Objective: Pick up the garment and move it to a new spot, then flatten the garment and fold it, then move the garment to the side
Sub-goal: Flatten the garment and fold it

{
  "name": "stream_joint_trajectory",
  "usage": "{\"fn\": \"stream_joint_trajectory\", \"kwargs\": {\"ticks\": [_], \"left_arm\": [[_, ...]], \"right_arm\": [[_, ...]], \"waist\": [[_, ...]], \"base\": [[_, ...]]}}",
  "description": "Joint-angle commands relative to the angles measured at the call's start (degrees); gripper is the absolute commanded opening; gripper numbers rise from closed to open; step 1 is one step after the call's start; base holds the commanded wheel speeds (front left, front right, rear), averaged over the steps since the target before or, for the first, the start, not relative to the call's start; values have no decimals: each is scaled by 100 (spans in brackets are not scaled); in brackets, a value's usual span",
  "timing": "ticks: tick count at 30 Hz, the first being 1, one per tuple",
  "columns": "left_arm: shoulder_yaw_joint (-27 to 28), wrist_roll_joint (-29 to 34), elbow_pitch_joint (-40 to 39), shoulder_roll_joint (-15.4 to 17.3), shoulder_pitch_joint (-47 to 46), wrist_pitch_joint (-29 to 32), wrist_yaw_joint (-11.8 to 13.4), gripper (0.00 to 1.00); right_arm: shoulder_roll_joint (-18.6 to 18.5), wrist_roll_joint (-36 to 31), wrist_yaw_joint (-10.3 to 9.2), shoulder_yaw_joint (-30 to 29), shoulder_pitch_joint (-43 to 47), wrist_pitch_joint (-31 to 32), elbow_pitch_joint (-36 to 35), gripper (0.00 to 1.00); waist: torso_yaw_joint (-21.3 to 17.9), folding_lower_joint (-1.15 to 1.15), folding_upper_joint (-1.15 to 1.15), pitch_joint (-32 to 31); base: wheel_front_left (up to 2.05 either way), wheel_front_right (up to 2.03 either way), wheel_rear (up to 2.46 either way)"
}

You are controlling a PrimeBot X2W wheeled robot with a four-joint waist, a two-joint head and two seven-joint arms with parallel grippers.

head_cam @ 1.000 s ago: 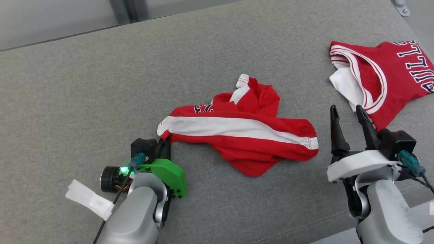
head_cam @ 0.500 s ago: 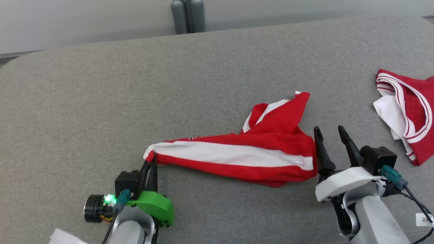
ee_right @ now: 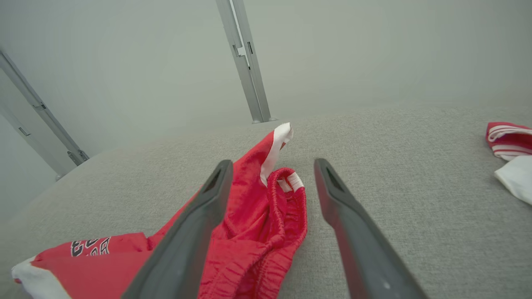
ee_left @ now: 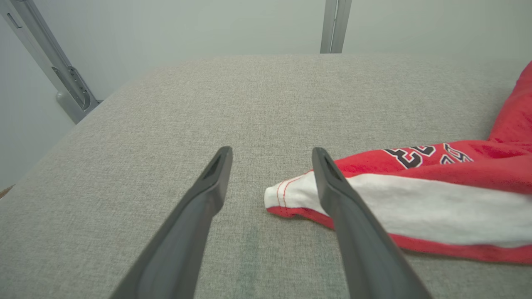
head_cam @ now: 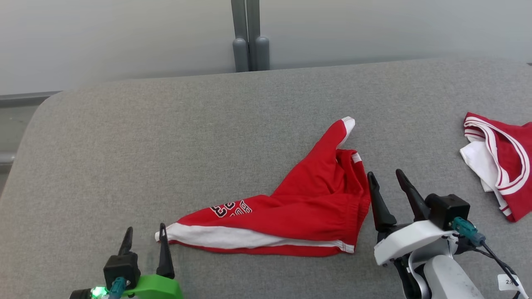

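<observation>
a pair of red shorts (head_cam: 291,216) with white trim is seen laid in a rough triangle on a grey padded surface (head_cam: 166,145), towards its near edge. the left gripper (head_cam: 146,228) is held with jaws wide, gripping nothing, just beside the white hem corner (ee_left: 286,193). the right gripper (head_cam: 385,173), jaws equally wide and unloaded, is poised by the waistband (ee_right: 286,207). both ends seem flanked so that flattening can be begun. a second red garment (head_cam: 507,166) is left well apart at the right.

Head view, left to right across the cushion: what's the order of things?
left gripper → red shorts → right gripper → red-and-white jersey
</observation>
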Motion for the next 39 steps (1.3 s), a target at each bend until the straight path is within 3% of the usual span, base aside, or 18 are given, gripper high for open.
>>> {"fn": "stream_joint_trajectory", "kwargs": {"ticks": [1,5,13,26,27,28,30,34,39], "left_arm": [[95,130,-136,16,142,1,33,100],[291,351,-444,4,328,1,-44,100],[227,320,-276,-10,376,1,-181,100],[37,144,-139,-9,141,1,-154,100],[37,136,-132,-9,149,1,-154,100],[36,123,-123,-9,157,1,-157,100],[28,109,-112,-10,177,1,-159,100],[13,70,-66,-10,237,1,-156,100],[-22,11,-30,-10,257,1,-157,100]], "right_arm": [[-12,-68,-1,39,115,-14,-72,100],[-13,-236,-1,160,296,-14,-215,100],[-56,-411,-1,640,632,-14,92,100],[-389,-213,-1,1502,615,-15,763,100],[-387,-187,-1,1533,590,-14,814,96],[-382,-160,-1,1570,569,-15,844,85],[-369,-119,-1,1590,565,-14,872,45],[-363,-60,-1,1542,592,-14,773,0],[-386,-18,-1,1308,582,-15,591,0]], "waist": [[-34,0,0,-48],[-44,0,0,-132],[-7,0,0,-145],[87,0,0,54],[93,0,0,45],[100,0,0,38],[112,0,0,29],[103,0,0,18],[25,0,0,23]], "base": [[0,0,0],[0,0,0],[0,0,0],[0,0,0],[0,0,0],[0,0,0],[0,0,0],[0,0,0],[0,0,0]]}}
